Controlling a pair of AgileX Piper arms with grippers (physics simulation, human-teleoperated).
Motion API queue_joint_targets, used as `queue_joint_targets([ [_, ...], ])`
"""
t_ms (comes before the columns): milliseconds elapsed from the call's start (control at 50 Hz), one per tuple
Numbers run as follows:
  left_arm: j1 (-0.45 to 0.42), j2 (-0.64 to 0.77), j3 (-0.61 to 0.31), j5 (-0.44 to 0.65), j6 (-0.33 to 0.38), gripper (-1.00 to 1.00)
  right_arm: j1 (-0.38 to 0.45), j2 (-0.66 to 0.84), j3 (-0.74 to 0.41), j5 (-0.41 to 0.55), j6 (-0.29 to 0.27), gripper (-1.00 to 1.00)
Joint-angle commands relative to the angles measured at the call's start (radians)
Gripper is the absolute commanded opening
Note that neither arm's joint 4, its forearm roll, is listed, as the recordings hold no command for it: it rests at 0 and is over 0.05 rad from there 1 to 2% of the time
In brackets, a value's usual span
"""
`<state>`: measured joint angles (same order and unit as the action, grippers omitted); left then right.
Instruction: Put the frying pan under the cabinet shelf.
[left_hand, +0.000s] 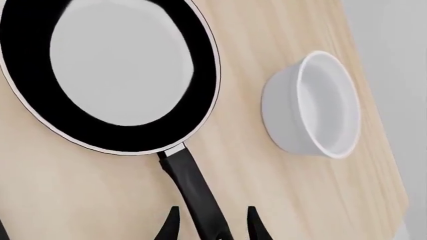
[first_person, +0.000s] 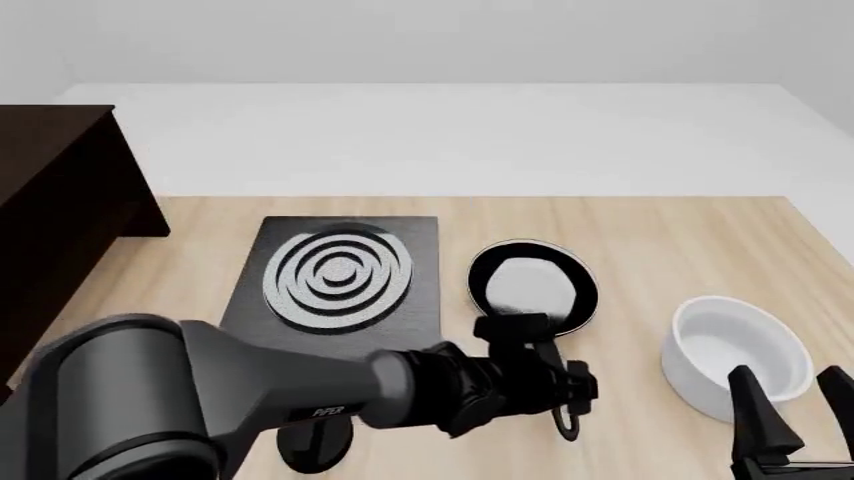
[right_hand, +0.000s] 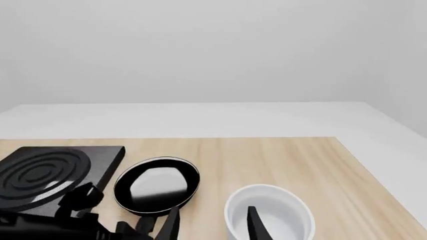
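Small round black frying pan (first_person: 531, 288) with glossy grey-white inside sits flat on the light wooden table (first_person: 667, 240), between the black square stove plate with silver rings (first_person: 340, 275) and the white round bowl (first_person: 737, 352); left gripper (left_hand: 212, 222) has fingers apart straddling the pan's long thin black handle (left_hand: 193, 187); right gripper (first_person: 790, 405) open, holding nothing, near bowl; dark brown wooden cabinet shelf (first_person: 60, 200) far left, well apart from pan.

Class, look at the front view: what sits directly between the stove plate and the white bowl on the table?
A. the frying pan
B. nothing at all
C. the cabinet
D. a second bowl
A: the frying pan lies on the wood with the stove plate to its left and the white bowl to its right.
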<state>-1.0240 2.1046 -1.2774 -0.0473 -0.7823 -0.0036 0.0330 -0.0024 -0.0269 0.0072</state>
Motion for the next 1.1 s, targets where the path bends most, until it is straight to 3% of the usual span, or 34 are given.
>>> queue_joint_targets([
  [20, 0.0, 0.059, -0.034, -0.02, -0.02, 1.0, 0.0, 0.0, 0.0, 0.0, 0.0, 1.0],
  [380, -0.013, 0.12, -0.075, -0.065, -0.037, 1.0, 0.0, 0.001, 0.0, 0.0, 0.0, 1.0],
  [400, -0.008, 0.127, -0.085, -0.057, -0.033, -1.0, 0.0, 0.001, 0.0, -0.001, 0.0, 1.0],
  [700, 0.05, 0.088, -0.068, -0.072, -0.065, -1.0, 0.0, 0.0, 0.0, 0.0, 0.0, 1.0],
  [1100, 0.09, -0.204, 0.083, -0.113, -0.093, -1.0, 0.0, 0.0, 0.0, 0.0, 0.0, 1.0],
])
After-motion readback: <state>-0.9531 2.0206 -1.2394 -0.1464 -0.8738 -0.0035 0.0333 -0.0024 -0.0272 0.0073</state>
